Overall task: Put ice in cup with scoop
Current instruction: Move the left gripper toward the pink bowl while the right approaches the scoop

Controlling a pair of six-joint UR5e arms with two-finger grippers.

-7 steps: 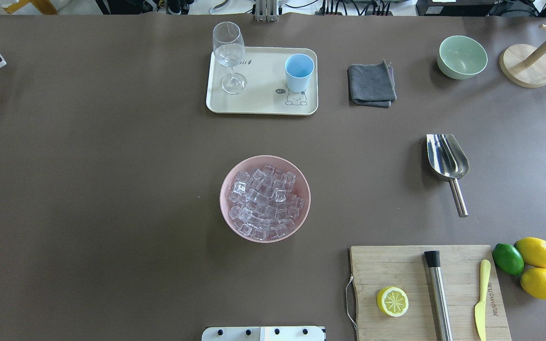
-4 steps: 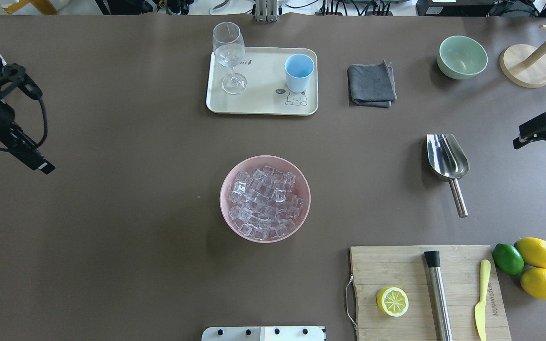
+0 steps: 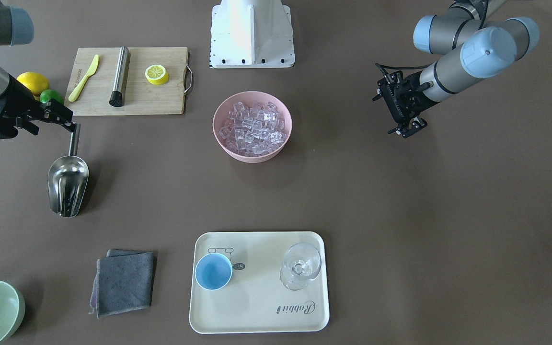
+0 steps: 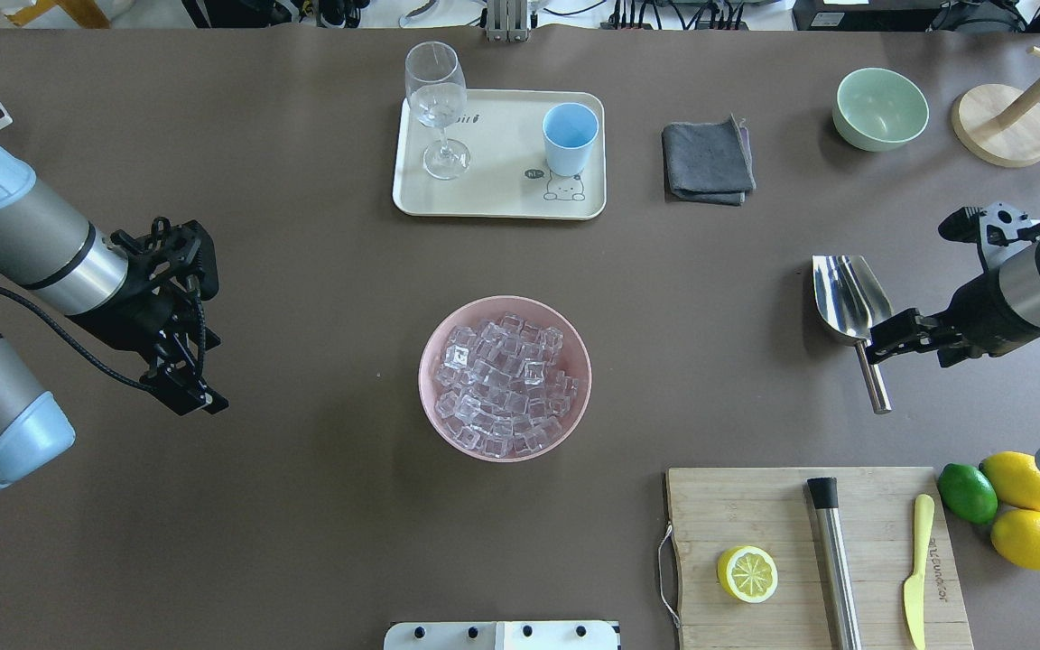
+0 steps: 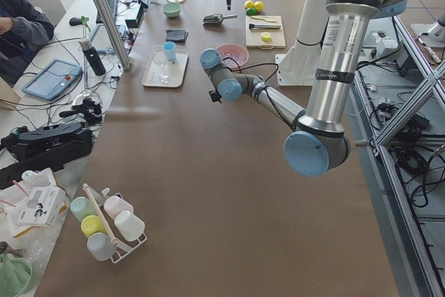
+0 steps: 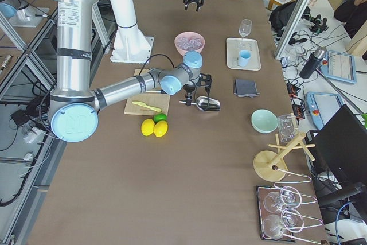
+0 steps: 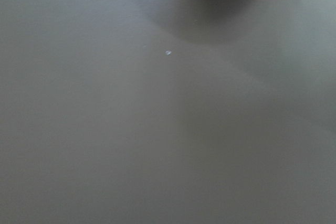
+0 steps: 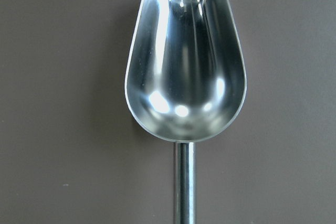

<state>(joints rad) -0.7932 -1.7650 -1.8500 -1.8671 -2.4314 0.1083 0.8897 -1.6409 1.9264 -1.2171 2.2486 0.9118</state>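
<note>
Hovering the right gripper (image 4: 897,339), fingers apart, just over the handle of the shiny steel scoop (image 4: 849,293) lying right of the pink bowl (image 4: 424,379) of clear ice cubes (image 4: 504,379), moving the left gripper (image 4: 195,393), likewise spread, toward the bowl, and probably risking rolling that round handle aside by closing off-centre.

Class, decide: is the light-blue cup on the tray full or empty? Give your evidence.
Empty. The front-facing view looks into the cup and shows only its bare blue inside; the ice sits in the pink bowl.
</note>
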